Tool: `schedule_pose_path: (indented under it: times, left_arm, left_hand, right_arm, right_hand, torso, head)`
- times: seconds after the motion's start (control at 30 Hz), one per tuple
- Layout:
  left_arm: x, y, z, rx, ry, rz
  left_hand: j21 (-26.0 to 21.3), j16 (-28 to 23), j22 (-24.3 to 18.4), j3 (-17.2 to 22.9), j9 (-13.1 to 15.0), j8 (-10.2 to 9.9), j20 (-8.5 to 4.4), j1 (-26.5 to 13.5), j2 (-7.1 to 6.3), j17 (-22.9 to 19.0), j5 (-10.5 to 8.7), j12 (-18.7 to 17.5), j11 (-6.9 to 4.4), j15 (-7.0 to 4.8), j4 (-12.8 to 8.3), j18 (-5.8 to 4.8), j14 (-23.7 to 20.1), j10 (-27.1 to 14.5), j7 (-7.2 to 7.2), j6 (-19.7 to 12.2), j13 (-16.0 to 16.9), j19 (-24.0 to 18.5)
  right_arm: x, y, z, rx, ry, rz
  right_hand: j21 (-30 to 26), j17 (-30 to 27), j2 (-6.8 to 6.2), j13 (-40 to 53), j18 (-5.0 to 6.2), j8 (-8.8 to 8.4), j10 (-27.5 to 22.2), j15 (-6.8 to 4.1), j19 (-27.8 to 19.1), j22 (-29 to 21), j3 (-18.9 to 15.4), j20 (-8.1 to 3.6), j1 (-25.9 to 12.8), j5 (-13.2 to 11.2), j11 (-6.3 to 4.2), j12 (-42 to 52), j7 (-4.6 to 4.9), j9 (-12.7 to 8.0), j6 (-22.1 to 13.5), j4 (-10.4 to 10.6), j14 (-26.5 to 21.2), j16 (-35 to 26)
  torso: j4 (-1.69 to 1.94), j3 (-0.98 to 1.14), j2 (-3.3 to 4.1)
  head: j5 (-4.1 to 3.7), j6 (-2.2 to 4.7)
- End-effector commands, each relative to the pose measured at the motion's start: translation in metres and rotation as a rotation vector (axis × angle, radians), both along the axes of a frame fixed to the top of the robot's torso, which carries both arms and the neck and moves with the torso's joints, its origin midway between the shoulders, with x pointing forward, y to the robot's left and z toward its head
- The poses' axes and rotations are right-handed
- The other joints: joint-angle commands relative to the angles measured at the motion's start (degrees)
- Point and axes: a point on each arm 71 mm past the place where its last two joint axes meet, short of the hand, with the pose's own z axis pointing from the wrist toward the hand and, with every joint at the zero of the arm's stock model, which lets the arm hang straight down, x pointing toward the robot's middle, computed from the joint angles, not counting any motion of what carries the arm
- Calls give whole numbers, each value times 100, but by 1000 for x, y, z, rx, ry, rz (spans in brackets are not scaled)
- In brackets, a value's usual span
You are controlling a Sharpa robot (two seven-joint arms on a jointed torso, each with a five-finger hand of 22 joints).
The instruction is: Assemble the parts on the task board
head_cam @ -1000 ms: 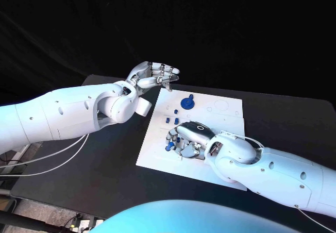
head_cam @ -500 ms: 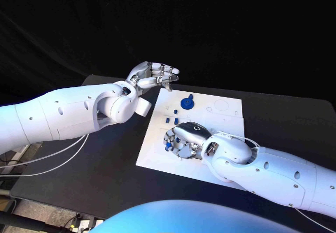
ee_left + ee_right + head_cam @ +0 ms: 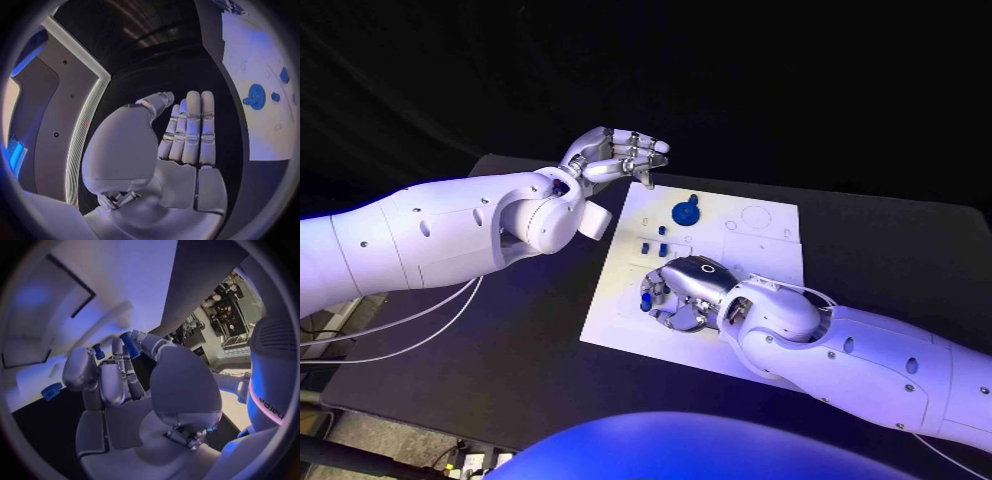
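White, the board (image 3: 747,250) sits in the middle of your black table (image 3: 891,250), with small blue pieces scattered over its near-left part. Your right hand (image 3: 682,292) is held above that part of the board, fingers curled in, and in the right wrist view you can see a blue peg (image 3: 130,344) pinched upright between its fingertips (image 3: 141,338). A second blue piece (image 3: 98,351) stands just beyond those fingers, and another one (image 3: 52,390) lies near the board's edge. A few more small pieces (image 3: 653,245) lie on the board just past the hand. Farther up the board stands a round blue knob (image 3: 685,211). Your left hand (image 3: 616,154) hangs in the air off the board's far-left corner, holding nothing; the left wrist view shows its fingers (image 3: 195,127) straight and side by side.
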Motion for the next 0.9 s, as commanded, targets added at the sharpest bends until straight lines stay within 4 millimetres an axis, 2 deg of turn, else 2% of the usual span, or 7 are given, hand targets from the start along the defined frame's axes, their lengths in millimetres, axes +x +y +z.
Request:
schedule_pose_path:
  times: [0.03,0.27,0.53,0.6,0.67,0.77,0.9]
  left_arm:
    - [0,-1,0,-8,4,-11]
    - [0,1,0,-5,5,-6]
    - [1,3,-1,0,6,-2]
    - [1,3,-1,0,7,-3]
    - [1,4,-2,2,9,-3]
    - [1,5,-3,3,12,-4]
    - [0,6,-7,5,21,-4]
  left_hand:
    - [21,-2,7,0,-6,7,0,3,69,8,37,26,6,1,-45,76,-22,-39,9,-39,7,-56]
    - [25,5,9,-4,-8,8,1,-3,70,11,36,31,7,1,-44,77,-14,-44,10,-41,9,-52]
    - [33,16,13,-8,-10,9,0,-8,70,17,35,37,7,0,-45,79,1,-51,9,-44,10,-42]
    - [34,17,13,-9,-10,9,0,-9,69,18,35,38,7,0,-45,78,2,-52,9,-44,10,-41]
    - [34,17,13,-9,-10,9,0,-9,69,18,35,38,7,0,-45,78,2,-52,9,-44,10,-41]
    - [35,19,14,-10,-11,9,1,-11,68,19,34,41,7,0,-45,78,3,-53,9,-45,11,-40]
    - [35,19,14,-12,-11,10,1,-13,66,19,34,42,7,1,-45,78,3,-54,9,-45,11,-40]
  right_arm:
    - [-1,-2,3,21,-26,2]
    - [-7,-15,16,108,-52,-14]
    - [-9,-40,46,256,-31,-55]
    - [-5,-52,53,285,21,-91]
    - [3,-74,58,304,127,-166]
    - [10,-102,58,276,244,-237]
    - [15,-143,57,210,299,-321]
  right_hand:
    - [-3,2,-40,14,-34,-97,-5,-9,6,394,-87,32,-33,21,-50,55,-95,-33,-230,11,14,-10]
    - [-5,17,-71,51,-38,-101,-13,-90,26,404,-245,-40,-58,-63,-138,149,-148,-30,-544,30,26,-10]
    - [158,112,-36,129,-75,66,115,-159,135,486,-397,-110,-58,-61,-216,331,-203,11,-769,90,92,38]
    - [211,139,8,172,-88,174,206,-156,171,513,-402,-118,-20,-45,-203,414,-184,39,-691,99,114,56]
    - [283,211,81,272,-109,430,464,-100,217,551,-408,-89,-40,-11,-129,610,-111,110,-187,159,144,105]
    - [508,301,167,423,-144,578,668,-155,330,656,-433,-105,-142,187,-214,833,-215,163,171,295,181,173]
    - [944,593,154,637,-230,701,881,-247,525,852,-596,-187,-324,291,-320,1071,-337,302,398,478,264,362]
  torso:
    - [-8,4,-2]
    - [-16,4,-9]
    - [-69,10,-51]
    - [-79,9,-67]
    - [-94,7,-83]
    - [-125,1,-110]
    - [-179,6,-141]
  head:
    - [-5,17]
    - [-49,43]
    - [-156,109]
    - [-220,119]
    - [-302,142]
    - [-389,113]
    - [-457,155]
